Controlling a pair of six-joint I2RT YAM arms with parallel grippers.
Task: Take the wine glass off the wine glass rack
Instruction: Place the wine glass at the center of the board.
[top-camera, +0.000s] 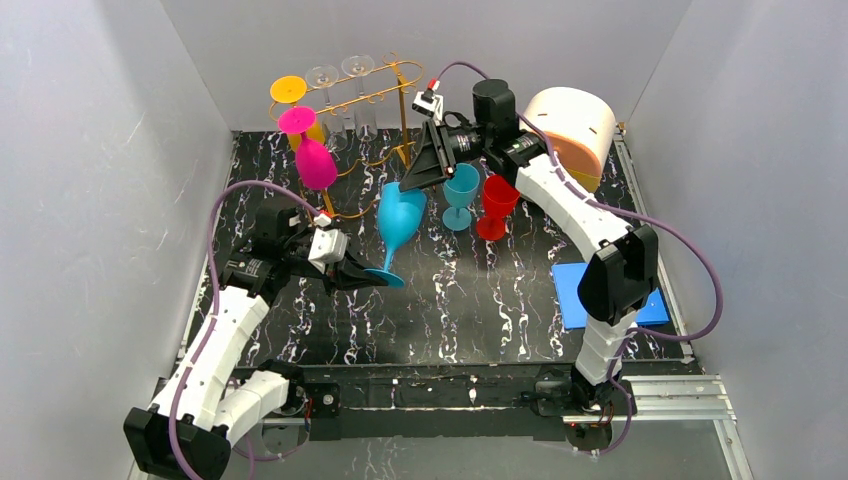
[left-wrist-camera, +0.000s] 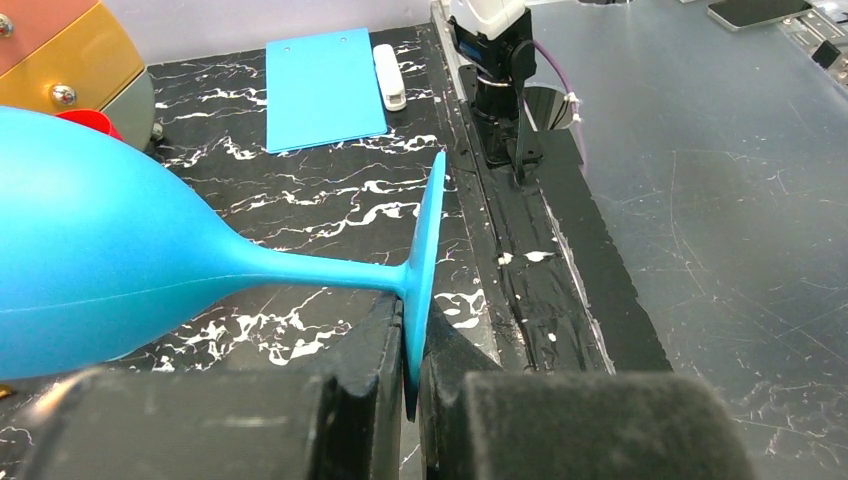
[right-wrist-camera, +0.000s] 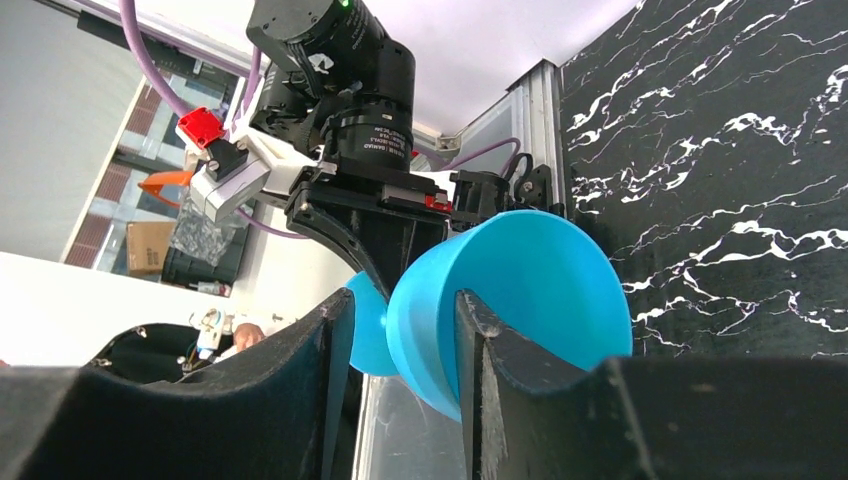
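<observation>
The gold wire wine glass rack (top-camera: 392, 92) stands at the back left. A blue wine glass (top-camera: 401, 218) lies tilted in the air in front of the rack, off its rails. My left gripper (top-camera: 362, 275) is shut on the rim of its foot (left-wrist-camera: 425, 240), with the stem and bowl (left-wrist-camera: 100, 270) reaching up and toward the back. My right gripper (top-camera: 416, 178) is open astride the bowl's rim (right-wrist-camera: 540, 290). One finger (right-wrist-camera: 480, 330) is inside the bowl. The other finger (right-wrist-camera: 325, 340) is outside, with a gap to the wall.
A magenta glass (top-camera: 315, 160), a yellow one (top-camera: 288, 90) and two clear ones (top-camera: 340, 78) hang on the rack. A teal glass (top-camera: 461, 190) and a red glass (top-camera: 497, 205) stand upright mid-table. A cream and orange drum (top-camera: 572, 130) is back right, a blue pad (top-camera: 590, 290) at right.
</observation>
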